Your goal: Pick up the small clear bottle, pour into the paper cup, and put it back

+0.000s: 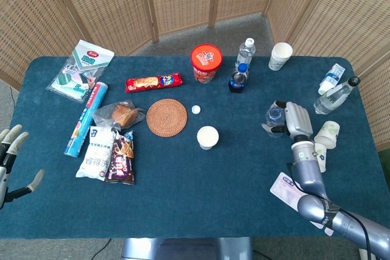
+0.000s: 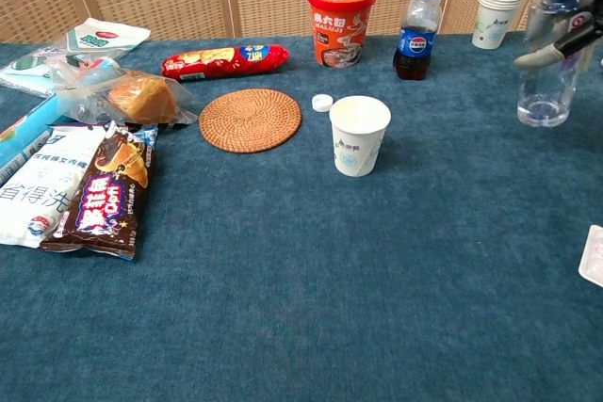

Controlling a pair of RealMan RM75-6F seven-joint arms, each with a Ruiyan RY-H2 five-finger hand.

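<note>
The small clear bottle (image 1: 273, 115) stands upright with its cap off, right of the table's middle, and my right hand (image 1: 297, 120) grips it from the right side. In the chest view the bottle (image 2: 549, 63) shows at the far right edge with fingers (image 2: 563, 41) wrapped across it. Its base is at or just above the cloth. The white paper cup (image 1: 208, 136) (image 2: 359, 134) stands upright well to the bottle's left, and a white cap (image 2: 322, 102) lies behind it. My left hand (image 1: 8, 164) hangs open past the table's front left edge.
An orange noodle tub (image 1: 205, 61), a cola bottle (image 1: 238, 78), a water bottle (image 1: 245, 52) and stacked cups (image 1: 280, 56) line the back. Two bottles (image 1: 333, 91) and two paper cups (image 1: 323, 142) sit at the right. A woven coaster (image 1: 166, 116) and snack packs (image 1: 109, 150) lie left.
</note>
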